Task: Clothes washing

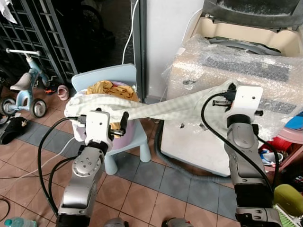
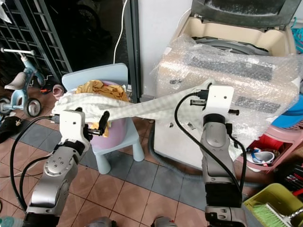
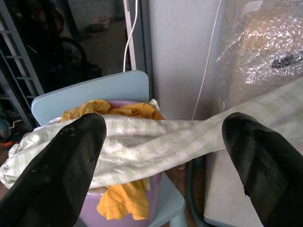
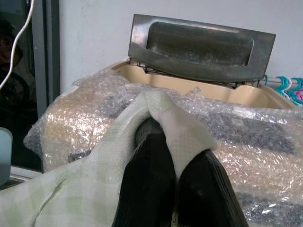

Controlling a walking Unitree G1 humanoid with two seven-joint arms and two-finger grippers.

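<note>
Head views: checked cloth (image 1: 156, 109) stretched from laundry basket (image 1: 124, 134) on blue chair (image 1: 137, 142) to washing machine (image 1: 265, 42); far end could snag, tipping basket
Left wrist: left gripper (image 3: 161, 156) fingers wide, cloth beyond
Right wrist: right gripper (image 4: 177, 182) pinched cloth; thin grip might slip

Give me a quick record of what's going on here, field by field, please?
Activity: moving laundry from a basket to a washing machine
Cloth: pale green checked cloth, stretched between the basket and the machine
Right gripper: shut on the cloth's end, raised in front of the washing machine
Left gripper: open, near the basket, cloth beyond its fingers
Basket: pink laundry basket on a light blue chair, yellow clothes inside
Machine: lid up, front wrapped in bubble wrap
</note>
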